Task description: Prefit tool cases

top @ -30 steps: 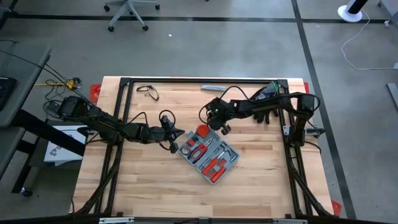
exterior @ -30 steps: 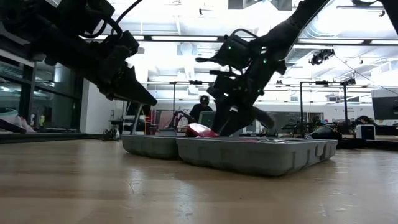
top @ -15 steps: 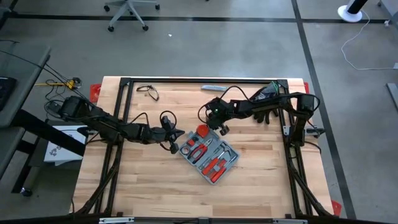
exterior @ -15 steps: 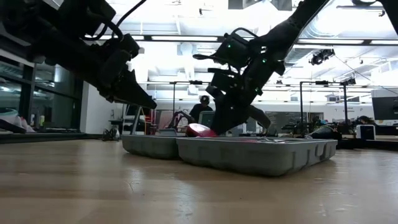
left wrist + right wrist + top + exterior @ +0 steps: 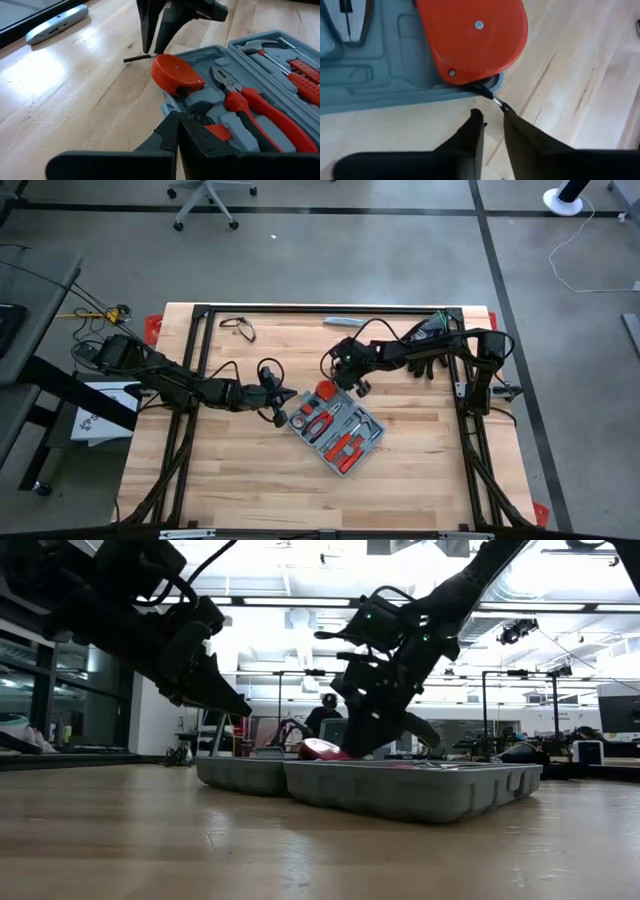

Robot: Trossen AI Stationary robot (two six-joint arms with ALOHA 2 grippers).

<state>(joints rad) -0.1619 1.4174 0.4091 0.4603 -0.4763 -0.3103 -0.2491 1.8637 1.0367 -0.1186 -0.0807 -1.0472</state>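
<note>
While no readable writing shows anywhere, the tool case [image 5: 336, 428] lies open mid-table; the right gripper [image 5: 491, 119], jaws slightly apart, hangs at its far corner beside the red tape measure [image 5: 472, 37]; the left gripper [image 5: 178, 131], jaws together, hovers left.

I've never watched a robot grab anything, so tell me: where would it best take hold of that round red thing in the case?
Probably by the thin metal tab sticking out past the tool case edge. The red tape measure sits tilted over the case's corner, so its body is awkward to pinch. Come from the table side, where the right end effector already is.
</note>
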